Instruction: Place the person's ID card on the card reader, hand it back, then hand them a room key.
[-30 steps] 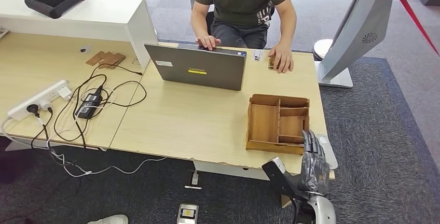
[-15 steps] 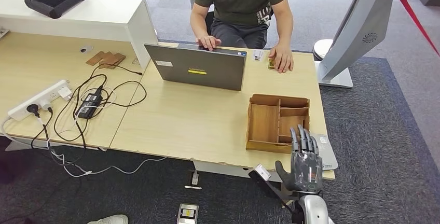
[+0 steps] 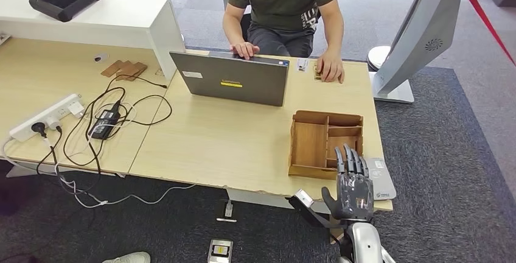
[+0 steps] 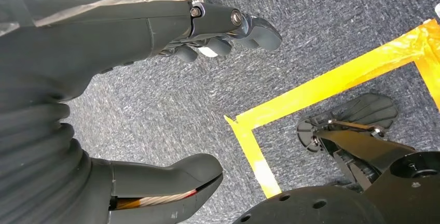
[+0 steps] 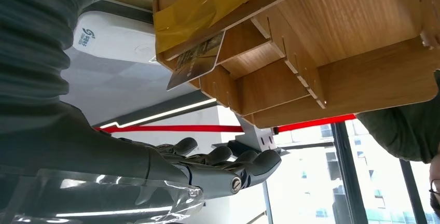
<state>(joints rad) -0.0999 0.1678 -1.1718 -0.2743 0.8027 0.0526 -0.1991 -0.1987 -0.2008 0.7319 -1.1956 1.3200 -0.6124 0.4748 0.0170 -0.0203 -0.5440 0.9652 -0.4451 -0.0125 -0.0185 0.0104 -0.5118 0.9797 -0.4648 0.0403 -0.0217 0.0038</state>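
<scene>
Wooden desk point(image 3: 231, 141); flat pale-grey card reader point(image 3: 382, 178) beside right hand point(image 3: 353, 184).

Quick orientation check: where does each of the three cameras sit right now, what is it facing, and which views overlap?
Head view: high on the body, looking down at the light wooden desk; right hand rises at its near edge.
Left wrist view: behind the hanging left hand, facing grey carpet and yellow floor tape.
Right wrist view: behind the right hand, turned, facing the brown wooden compartment organizer.
Shared: head and right wrist views both show the organizer and white card reader.
</scene>
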